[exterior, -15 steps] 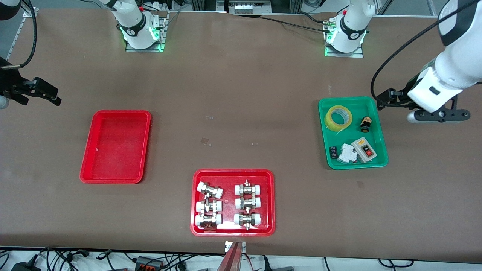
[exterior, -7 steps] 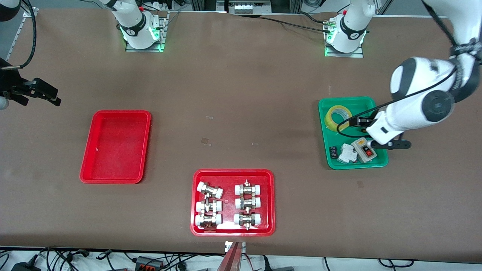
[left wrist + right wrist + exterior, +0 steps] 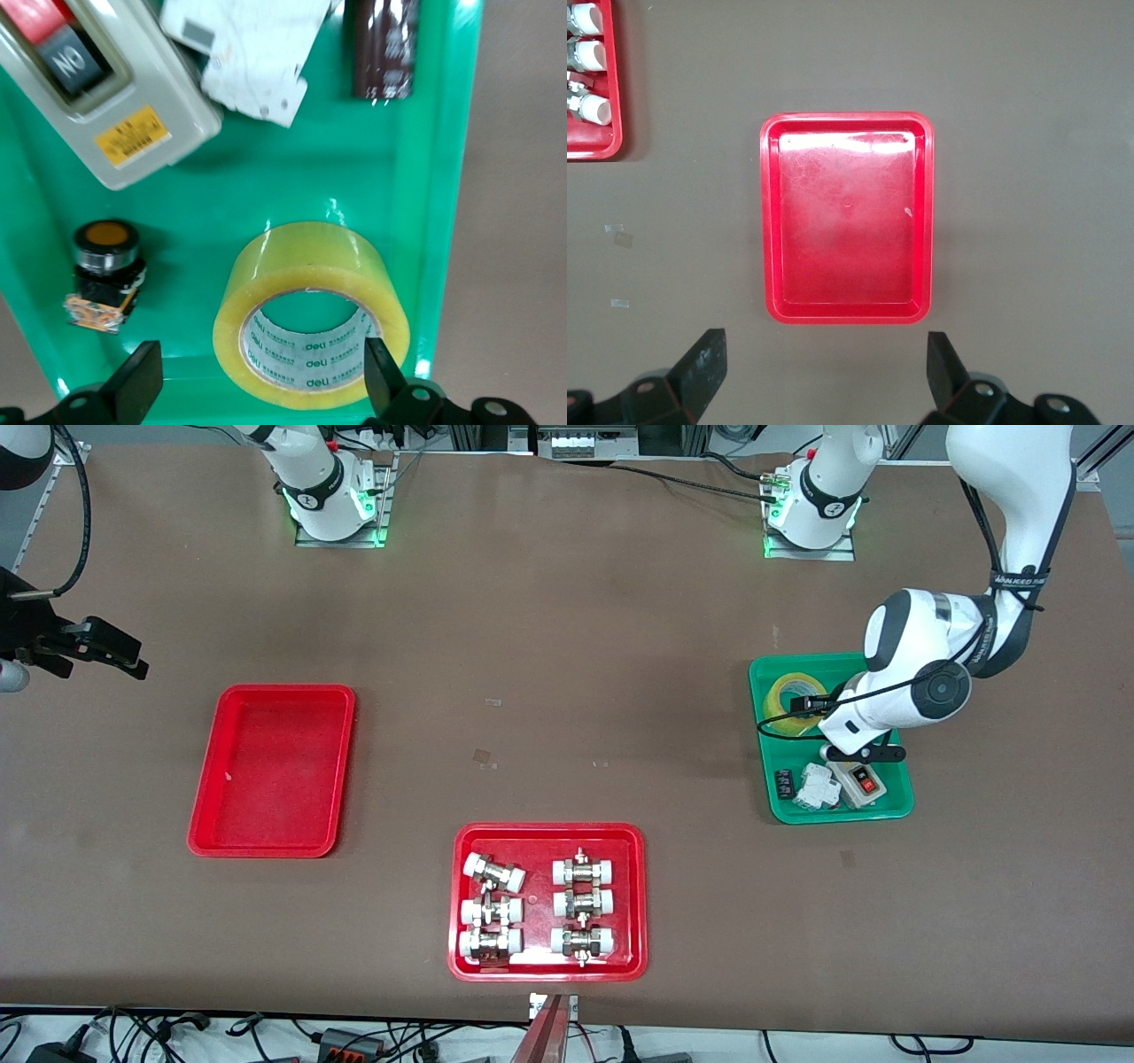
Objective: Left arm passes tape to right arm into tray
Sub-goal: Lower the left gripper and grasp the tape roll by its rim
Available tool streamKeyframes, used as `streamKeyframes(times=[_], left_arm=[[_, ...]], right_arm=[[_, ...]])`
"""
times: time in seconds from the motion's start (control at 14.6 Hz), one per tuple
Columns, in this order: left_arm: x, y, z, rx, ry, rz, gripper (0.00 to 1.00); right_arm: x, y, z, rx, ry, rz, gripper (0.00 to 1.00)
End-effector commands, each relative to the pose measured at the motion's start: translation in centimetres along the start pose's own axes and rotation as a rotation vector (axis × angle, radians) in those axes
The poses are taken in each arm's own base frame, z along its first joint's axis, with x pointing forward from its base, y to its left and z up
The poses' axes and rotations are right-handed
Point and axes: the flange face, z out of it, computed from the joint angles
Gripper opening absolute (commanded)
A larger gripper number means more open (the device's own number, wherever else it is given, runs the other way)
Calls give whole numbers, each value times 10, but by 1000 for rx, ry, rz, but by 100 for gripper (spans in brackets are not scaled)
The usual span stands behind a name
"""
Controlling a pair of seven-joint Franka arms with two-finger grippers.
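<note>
Tape (image 3: pixel 310 314): in green tray (image 3: pixel 443 168), under spread left gripper (image 3: pixel 261 382). Right gripper (image 3: pixel 824 370): spread, empty, above table near red tray (image 3: pixel 846 217).

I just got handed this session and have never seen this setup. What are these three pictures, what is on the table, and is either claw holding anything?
Two white robot arms stand at a brown table.

The wide picture looks down from across the table; the other two come from cameras on each arm's wrist.

The left claw hangs open over the green tray, its fingers either side of the tape, a yellowish roll lying in that tray. It holds nothing yet. Beside the tape lie a grey switch box, a round push button, a white part and a dark part.

The right claw waits open and empty over the table at the right arm's end, looking down at the plain red tray, where the tape should end up.

A second red tray, nearest the front camera, holds metal fittings with white caps.
</note>
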Motion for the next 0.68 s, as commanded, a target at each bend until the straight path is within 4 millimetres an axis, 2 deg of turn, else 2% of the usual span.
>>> streamKeyframes(times=[0.0, 0.14, 0.27, 0.34, 0.62], left_arm=[[-9, -4, 24, 22, -4, 13, 100], [-13, -5, 38, 17, 14, 12, 100], [-14, -12, 39, 14, 9, -1, 98], [-14, -13, 40, 14, 8, -4, 93], [-17, -19, 40, 11, 5, -19, 58]], right_arm=[[-2, 4, 0, -6, -2, 6, 100], [-2, 4, 0, -8, 0, 5, 100], [-3, 4, 2, -9, -7, 4, 100], [-3, 5, 2, -20, -7, 2, 100], [-3, 4, 2, -27, -10, 0, 100]])
